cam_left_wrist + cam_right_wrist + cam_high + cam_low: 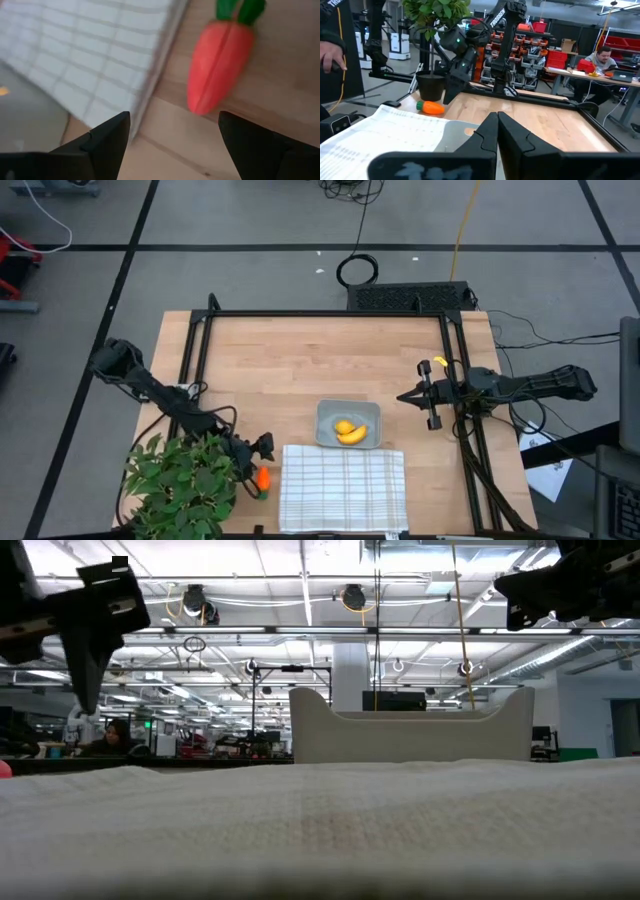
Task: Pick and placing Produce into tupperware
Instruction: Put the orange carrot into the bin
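Note:
The orange carrot point(263, 478) point(220, 60) lies on its side on the wooden table, between the potted plant and the checked cloth, its green top toward the near edge. My left gripper point(262, 450) point(172, 135) hangs open just above it on its far side, slanting down, touching nothing. The tupperware point(327, 415) point(410, 730) stands mid-table at the cloth's far edge. Inside it lie a yellow banana point(351, 436) and a smaller yellow lump point(344, 426). My right gripper point(425, 395) point(497, 135) waits shut above the table's right side, pointing level toward the left.
A leafy potted plant point(185, 485) stands at the near left corner, close beside my left arm. A white checked cloth point(342, 488) lies along the near edge. A black frame point(320, 313) borders the table. Bare wood lies across the far half.

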Robot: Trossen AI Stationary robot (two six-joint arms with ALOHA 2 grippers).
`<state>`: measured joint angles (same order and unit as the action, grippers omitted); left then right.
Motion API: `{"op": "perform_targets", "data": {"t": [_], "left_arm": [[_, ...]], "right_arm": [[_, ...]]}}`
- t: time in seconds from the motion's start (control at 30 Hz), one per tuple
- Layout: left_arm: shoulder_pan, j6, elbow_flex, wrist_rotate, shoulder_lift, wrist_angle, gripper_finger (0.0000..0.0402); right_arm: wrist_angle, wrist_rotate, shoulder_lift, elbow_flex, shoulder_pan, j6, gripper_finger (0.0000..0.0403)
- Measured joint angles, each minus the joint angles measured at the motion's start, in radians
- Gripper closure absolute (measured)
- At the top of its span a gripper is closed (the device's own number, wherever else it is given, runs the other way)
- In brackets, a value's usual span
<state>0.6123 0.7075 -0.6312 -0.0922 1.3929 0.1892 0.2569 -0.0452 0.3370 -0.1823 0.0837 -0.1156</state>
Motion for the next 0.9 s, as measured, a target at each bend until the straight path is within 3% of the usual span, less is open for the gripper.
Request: {"op": "perform_targets", "data": {"t": [0.9], "left_arm": [[0.006,0.043,0.0,0.066,0.016,-0.035,0.0092]], "right_arm": [[0.0,0.0,0.0,0.0,0.0,0.022,0.0403]]}}
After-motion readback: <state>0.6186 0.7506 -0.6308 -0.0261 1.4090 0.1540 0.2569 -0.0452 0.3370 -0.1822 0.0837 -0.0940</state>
